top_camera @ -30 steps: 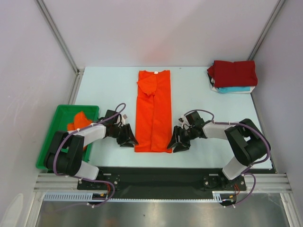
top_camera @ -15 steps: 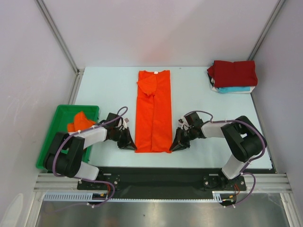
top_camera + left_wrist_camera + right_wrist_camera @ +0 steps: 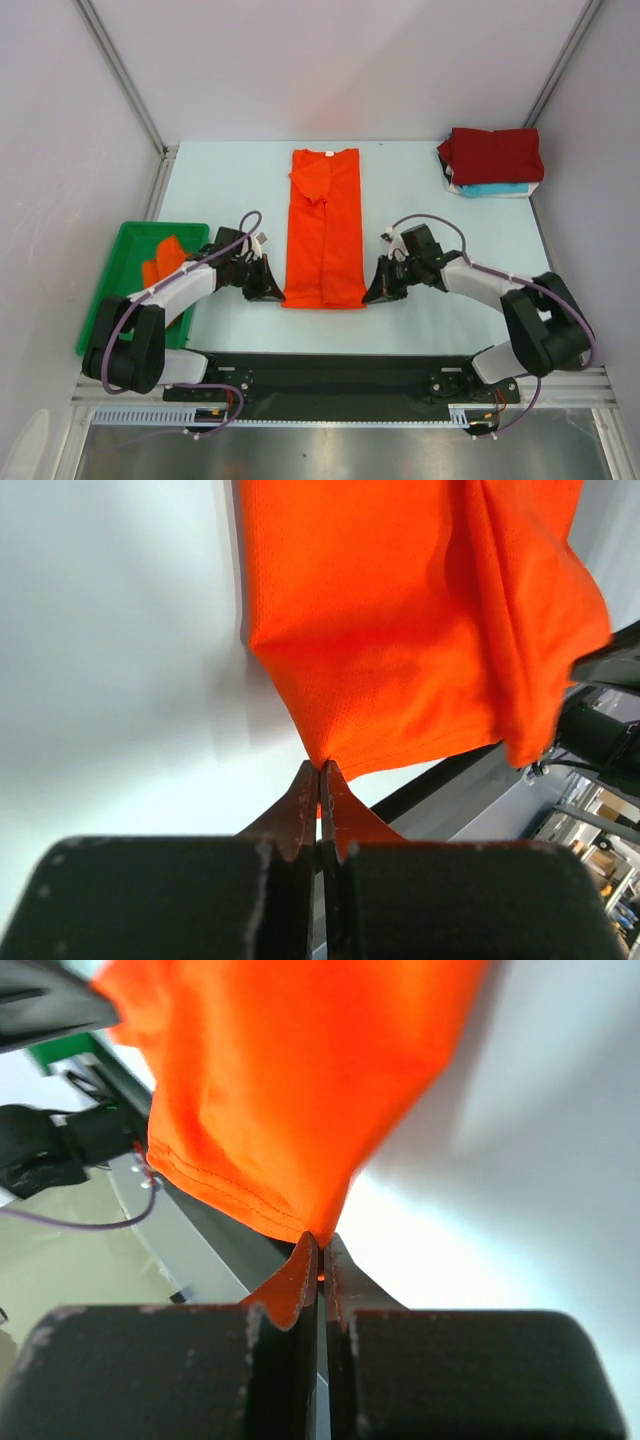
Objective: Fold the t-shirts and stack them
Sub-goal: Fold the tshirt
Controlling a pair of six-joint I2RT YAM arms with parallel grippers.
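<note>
At your far left, the green plastic tray (image 3: pixel 108 300) sits beside the pale table (image 3: pixel 220 190), with a crumpled bright orange t-shirt (image 3: pixel 165 258) lying inside it.

Just right of the tray, your left gripper (image 3: pixel 271 292) is at the near left corner of the long orange t-shirt (image 3: pixel 325 225). In the left wrist view its jaws are pressed together, and the corner of that orange mesh cloth (image 3: pixel 400 630) is pinched between the fingertips (image 3: pixel 303 798).

The long shirt lies in the middle of the table as a narrow strip. It is folded lengthwise, with its collar toward the far edge and its hem nearest the arm bases. One sleeve is turned in near the collar.

Your right gripper (image 3: pixel 376 292) is at the opposite near corner of the strip. The right wrist view shows its jaws clamped tight on the stitched hem corner (image 3: pixel 290 1110), which is caught between the fingertips (image 3: pixel 300 1270). Both corners are held at about the same distance from you.

In the far right corner, well apart from both arms, a folded dark red t-shirt (image 3: pixel 497 153) rests on top of a folded light turquoise t-shirt (image 3: pixel 497 189). Only the near edge of the turquoise one shows.
</note>
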